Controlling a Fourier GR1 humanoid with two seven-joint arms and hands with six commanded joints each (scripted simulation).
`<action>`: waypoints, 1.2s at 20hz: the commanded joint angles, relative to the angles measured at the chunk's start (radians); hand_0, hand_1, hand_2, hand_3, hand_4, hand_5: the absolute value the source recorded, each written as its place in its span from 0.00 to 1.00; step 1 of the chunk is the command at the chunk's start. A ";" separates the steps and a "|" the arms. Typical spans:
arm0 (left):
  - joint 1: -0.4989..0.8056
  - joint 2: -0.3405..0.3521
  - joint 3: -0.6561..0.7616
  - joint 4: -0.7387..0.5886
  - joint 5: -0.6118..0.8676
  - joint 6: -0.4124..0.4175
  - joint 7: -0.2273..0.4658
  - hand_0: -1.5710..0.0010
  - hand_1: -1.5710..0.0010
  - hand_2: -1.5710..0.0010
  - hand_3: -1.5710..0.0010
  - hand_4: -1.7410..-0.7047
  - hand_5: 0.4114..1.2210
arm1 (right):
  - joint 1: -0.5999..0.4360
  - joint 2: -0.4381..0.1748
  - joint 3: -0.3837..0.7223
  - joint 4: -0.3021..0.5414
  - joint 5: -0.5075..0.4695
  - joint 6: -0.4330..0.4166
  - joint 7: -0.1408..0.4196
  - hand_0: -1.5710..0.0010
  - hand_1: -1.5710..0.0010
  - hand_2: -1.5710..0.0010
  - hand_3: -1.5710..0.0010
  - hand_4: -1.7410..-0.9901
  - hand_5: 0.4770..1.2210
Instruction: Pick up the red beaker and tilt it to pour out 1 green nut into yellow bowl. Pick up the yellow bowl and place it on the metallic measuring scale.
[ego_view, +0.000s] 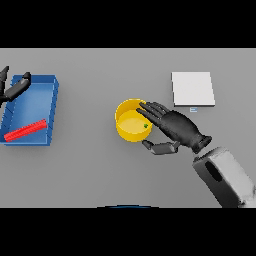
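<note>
Where the grey table (90, 170) shows its middle ground, the yellow bowl (126, 131) is seen standing upright, a little right of centre. Inside it, toward its right wall, a single small green nut (145, 125) is seen lying on the bowl's floor. The bowl's right rim is overlapped by the right hand (172, 127), whose dark fingers are spread fairly straight across the rim's upper right edge, while the thumb is bent beneath, just beside the bowl's lower right wall. The fingers are not seen to be wrapped round the bowl; whether they actually touch the rim cannot be told. The white and grey forearm is seen running from the hand toward the lower right.

Above and to the right of the bowl, well apart from it, the metallic measuring scale (193, 88) is seen as a pale square plate with a small display at its lower edge. Nothing is shown resting on it.

At the far left, a blue tray (50, 107) is found, with a red beaker (25, 130) lying on its side in the lower part, slanted. The left hand (14, 87) is seen at the tray's upper left corner, its fingers relaxed and holding nothing.
</note>
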 joint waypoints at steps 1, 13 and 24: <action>0.001 0.010 0.001 -0.004 -0.001 0.000 0.007 1.00 1.00 1.00 1.00 0.99 0.32 | -0.040 -0.011 0.025 0.016 0.027 0.027 0.000 1.00 1.00 1.00 1.00 0.68 0.30; 0.011 0.020 0.018 -0.021 0.029 -0.017 -0.012 1.00 1.00 1.00 1.00 0.98 0.34 | -0.320 0.001 0.224 0.301 0.177 0.194 -0.073 1.00 1.00 1.00 1.00 0.68 0.30; 0.029 0.035 0.031 -0.021 0.039 -0.018 -0.032 1.00 1.00 1.00 1.00 0.99 0.34 | -0.390 0.051 0.253 0.408 0.178 0.292 -0.041 1.00 1.00 1.00 0.99 0.56 0.42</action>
